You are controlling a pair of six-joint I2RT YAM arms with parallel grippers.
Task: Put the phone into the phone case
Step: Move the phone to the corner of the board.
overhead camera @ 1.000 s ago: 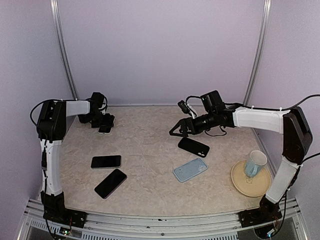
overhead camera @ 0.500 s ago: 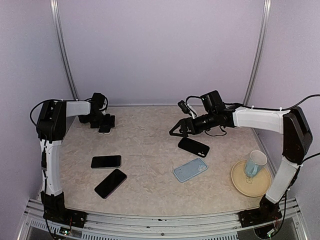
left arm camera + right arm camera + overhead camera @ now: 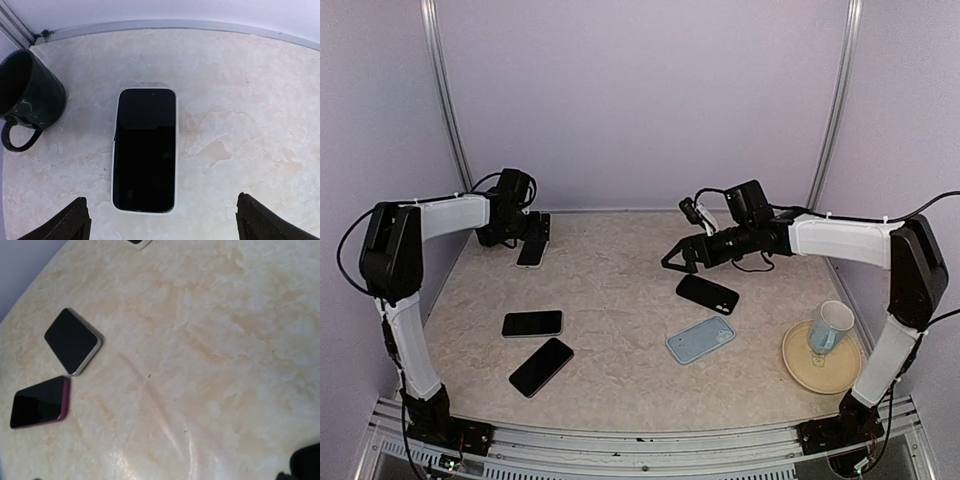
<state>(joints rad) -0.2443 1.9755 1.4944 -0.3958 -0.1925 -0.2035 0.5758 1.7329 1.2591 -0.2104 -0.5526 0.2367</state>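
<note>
While the marbled table [image 3: 620,300] spreads beneath both arms, the left gripper [image 3: 161,217] hangs spread wide and empty over a white-rimmed phone [image 3: 145,150] lying flat in the far left corner, just beside a dark mug [image 3: 30,95]. The right gripper [image 3: 675,263] also gapes wide, holding nothing, near a flat black slab [image 3: 707,293], with the light blue phone case [image 3: 700,340] lying closer to the front edge.

Left edge crops the dark mug [image 3: 42,95]; top edge of the right wrist view crops a white-cased phone [image 3: 136,242].
</note>
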